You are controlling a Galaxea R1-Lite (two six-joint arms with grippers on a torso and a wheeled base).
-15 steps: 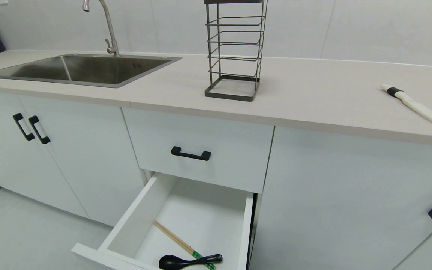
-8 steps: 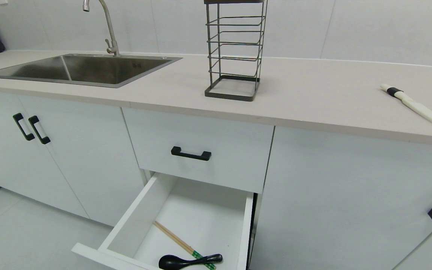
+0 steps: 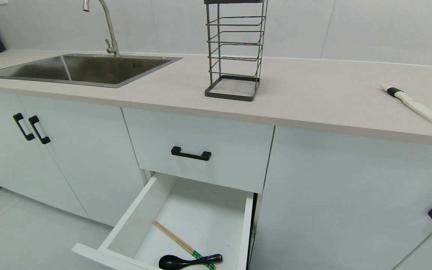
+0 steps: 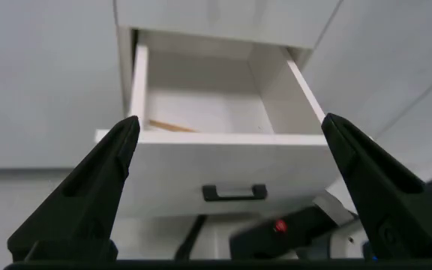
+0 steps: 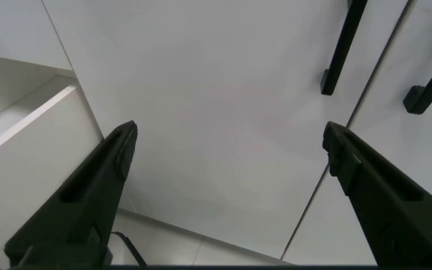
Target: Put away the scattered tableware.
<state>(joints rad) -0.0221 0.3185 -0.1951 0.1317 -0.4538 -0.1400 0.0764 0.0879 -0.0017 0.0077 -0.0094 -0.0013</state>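
Head view: drawer (image 3: 133, 217) open at 6 o'clock, chopsticks (image 3: 174, 240) and black spoon (image 3: 189, 260) inside; knife (image 3: 418, 108) on counter (image 3: 313, 97) at 3 o'clock.
Left wrist view: left gripper (image 4: 229, 120) jaws released, empty, facing the drawer (image 4: 223, 161).
Right wrist view: right gripper (image 5: 229, 129) jaws released, facing cabinet door (image 5: 216, 75).

The left pincer (image 4: 229, 120) is black. Between its fingers, the drawer (image 4: 201, 161) is plain white with a black drawer handle (image 4: 235, 193). Inside lie tan wooden chopsticks (image 3: 174, 238) with green-banded ends and a glossy black spoon (image 3: 171, 261). The right pincer (image 5: 229, 127) is black too, facing white cabinet doors (image 5: 201, 112) with black door handles (image 5: 343, 45). The bench (image 3: 313, 93) is pale beige, the knife (image 3: 416, 107) cream with a black band, and the wire rack (image 3: 234, 52) dark grey.
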